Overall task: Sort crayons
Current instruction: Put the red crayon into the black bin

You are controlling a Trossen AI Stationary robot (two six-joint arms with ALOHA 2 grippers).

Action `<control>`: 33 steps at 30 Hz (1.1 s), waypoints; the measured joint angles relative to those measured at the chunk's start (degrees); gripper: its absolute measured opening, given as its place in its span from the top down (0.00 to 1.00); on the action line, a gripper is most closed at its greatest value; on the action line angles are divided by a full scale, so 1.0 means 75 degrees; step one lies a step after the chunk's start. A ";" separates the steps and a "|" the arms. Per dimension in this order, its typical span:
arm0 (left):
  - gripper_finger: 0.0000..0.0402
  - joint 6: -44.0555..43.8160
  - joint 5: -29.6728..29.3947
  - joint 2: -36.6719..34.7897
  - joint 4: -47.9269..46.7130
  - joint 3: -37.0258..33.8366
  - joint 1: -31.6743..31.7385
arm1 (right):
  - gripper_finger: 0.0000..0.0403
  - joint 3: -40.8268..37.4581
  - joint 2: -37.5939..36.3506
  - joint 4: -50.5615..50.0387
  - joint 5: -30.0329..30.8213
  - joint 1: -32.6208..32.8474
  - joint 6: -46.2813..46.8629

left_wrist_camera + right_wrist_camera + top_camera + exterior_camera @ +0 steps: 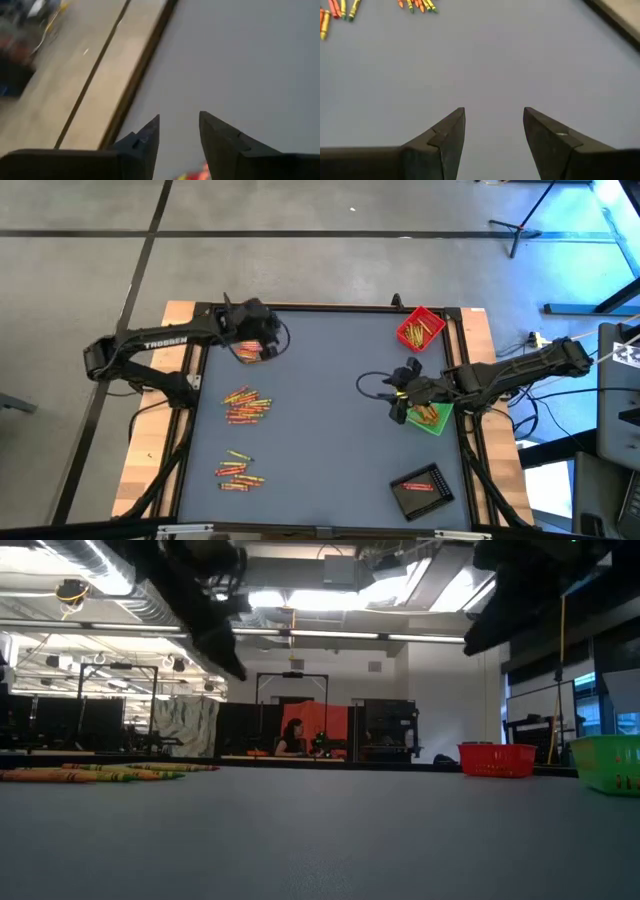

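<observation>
At the desk's point(330, 430) near edge, toward its right corner, lies a black tray point(421, 488) holding a few reddish sticks too small to count. Toward the near left corner a small scatter of crayons point(238, 471) lies loose on the grey surface, and a second, larger cluster of crayons point(246, 406) lies farther in along the left side; individual colours blur into red, orange and yellow with a few greenish ones. In the low view these show only as a thin flattened streak at the left.

On the right side, about midway back, the right hand point(400, 406) hovers at the inner edge of the green tray point(434, 418), which the arm partly covers, so little of its contents can be made out beyond some orange. In its own wrist view the two fingers point(451, 135) stand apart with bare desk showing between them; nothing is gripped.

At the far right corner sits the red tray point(420, 328) with yellowish crayons inside. At the far left corner the left hand point(262, 340) sits above something orange-brown that its body mostly hides. Its fingers point(147, 140) stand parted, empty, with a blurred red-and-yellow patch at the frame's lower edge that cannot be identified.

Beyond the desk, a seated person point(292, 737) shows in the room.
</observation>
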 joint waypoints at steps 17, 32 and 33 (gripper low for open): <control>0.70 0.0555 0.0751 0.2225 -0.3236 0.1529 0.2508 | 0.51 0.0000 0.0900 0.1262 0.0643 0.0000 -0.1766; 0.70 0.1862 0.1064 0.3917 -0.3459 0.1745 0.2907 | 0.51 0.0001 0.0900 0.1284 0.0644 0.0000 -0.1893; 0.70 0.1868 0.1094 0.3972 -0.3459 0.1745 0.2907 | 0.51 0.0000 0.0900 0.1283 0.0643 0.0000 -0.1893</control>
